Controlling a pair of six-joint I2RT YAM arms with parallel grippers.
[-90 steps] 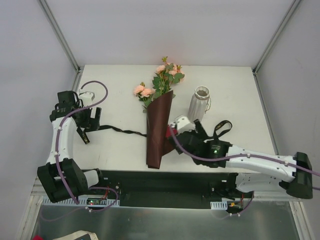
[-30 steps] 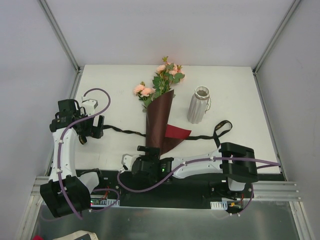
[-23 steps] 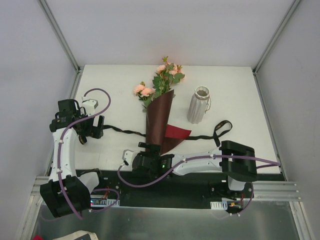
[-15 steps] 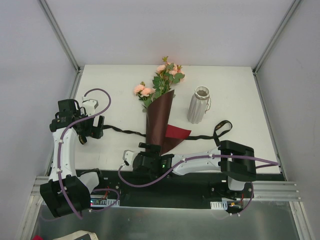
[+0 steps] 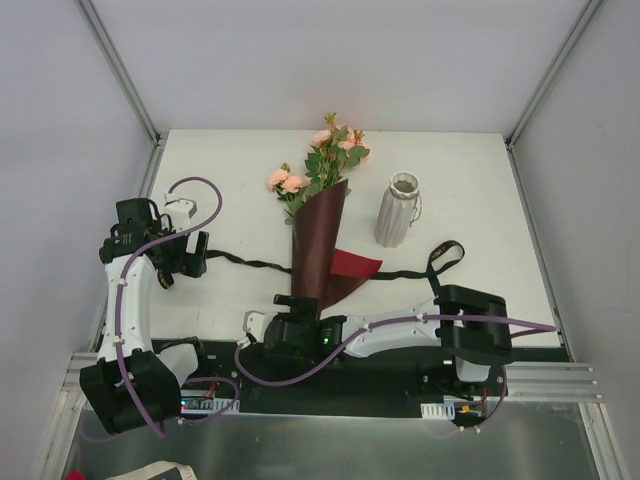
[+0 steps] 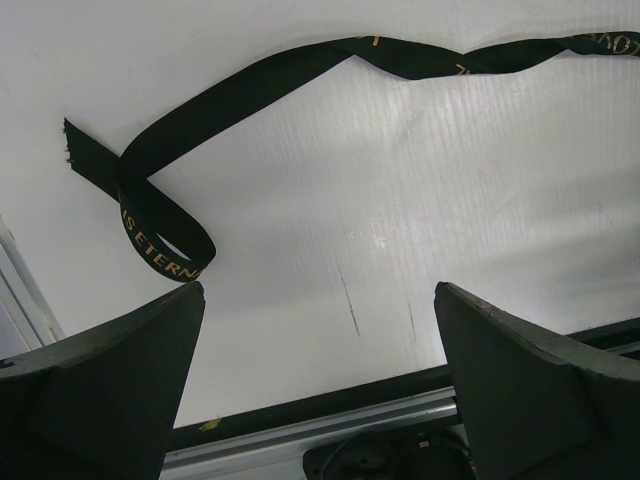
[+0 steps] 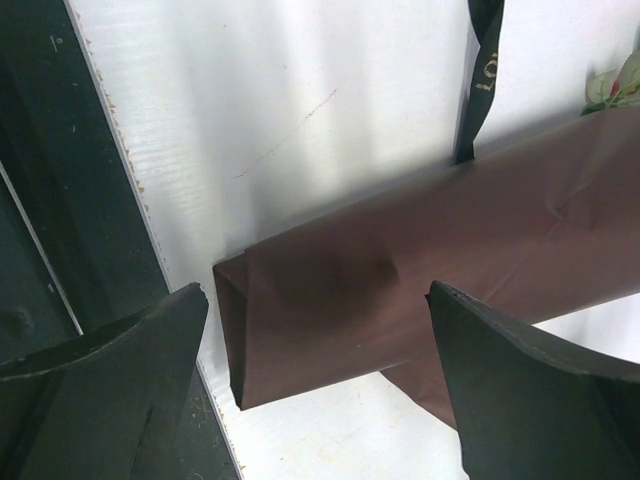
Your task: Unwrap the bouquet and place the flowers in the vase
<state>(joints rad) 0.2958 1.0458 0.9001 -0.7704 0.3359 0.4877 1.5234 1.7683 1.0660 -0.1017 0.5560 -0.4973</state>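
Dark red-brown paper (image 7: 420, 270) now lies between the spread fingers of the right gripper (image 7: 318, 300), its folded bottom end just inside the jaws. Three seconds back that gripper was halfway up the bouquet (image 5: 318, 235), on the vase side, and the wrap was already partly open. A redder flap (image 5: 355, 264) was already open on that side. The arm has swung round to the foot of the cone, where it has hung for the last second with jaws wide and nothing in them. I take this to mean the unwrapping is begun but not done. The flowers (image 5: 330, 160) are still in the paper, heads at the end farthest from the tool, and a pull at the foot looks like the likely next try. The vase (image 5: 398, 210) stands upright beyond the flap and apart from it, ahead and to the right of the right gripper.

The left gripper (image 6: 318, 300) is also fully spread and holds nothing. The loose end of the black ribbon (image 6: 250, 88) curls on the table (image 6: 450, 180) just ahead of one finger. That gripper has hardly moved in the last second.

Gold letters run along the ribbon. On the curl ahead of the left gripper "IS ETERN" can be read, while the twisted stretch farther off is too turned to make out. Beside the paper, ahead of the right gripper, "Lo" shows. Other writing is visible farther along the ribbon.
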